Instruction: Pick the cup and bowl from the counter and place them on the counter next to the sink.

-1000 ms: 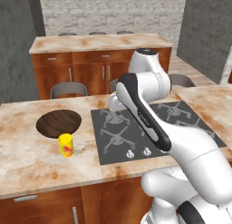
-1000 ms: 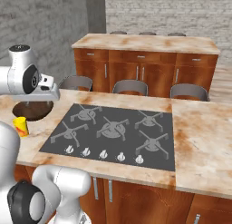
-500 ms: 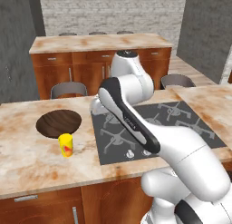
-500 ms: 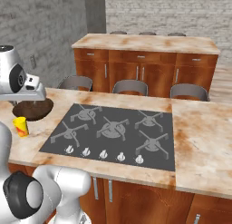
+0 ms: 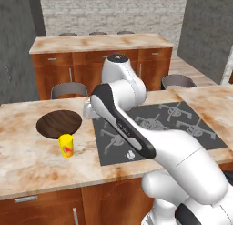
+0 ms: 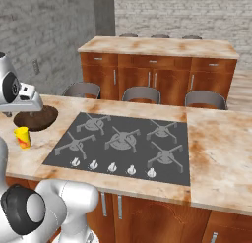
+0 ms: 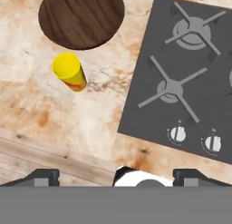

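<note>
A small yellow cup (image 7: 69, 72) with a red-orange mark stands upright on the beige counter (image 7: 90, 123), just in front of the wide dark wood bowl (image 7: 81, 18). My gripper (image 7: 118, 175) hangs high above the counter, looking straight down, open wide with nothing between its fingers. Both lie ahead of the fingertips, up and to the left in the hand view. From the base, the cup (image 5: 66, 145) and bowl (image 5: 59, 123) sit left of the cooktop, and my hand (image 5: 88, 109) hovers at the bowl's right edge. The right base view shows the cup (image 6: 22, 137) and bowl (image 6: 35, 118) at far left. The sink is out of view.
A grey five-burner cooktop (image 5: 154, 128) with a row of knobs fills the counter to the right of the bowl. Grey stools (image 6: 141, 94) stand behind this counter, and a second counter (image 6: 157, 46) on wood cabinets runs along the back. The counter's front edge lies close to the cup.
The arm has swung left, carrying the hand from above the cooktop to over the counter by the bowl and cup. The gripper has stayed open.
</note>
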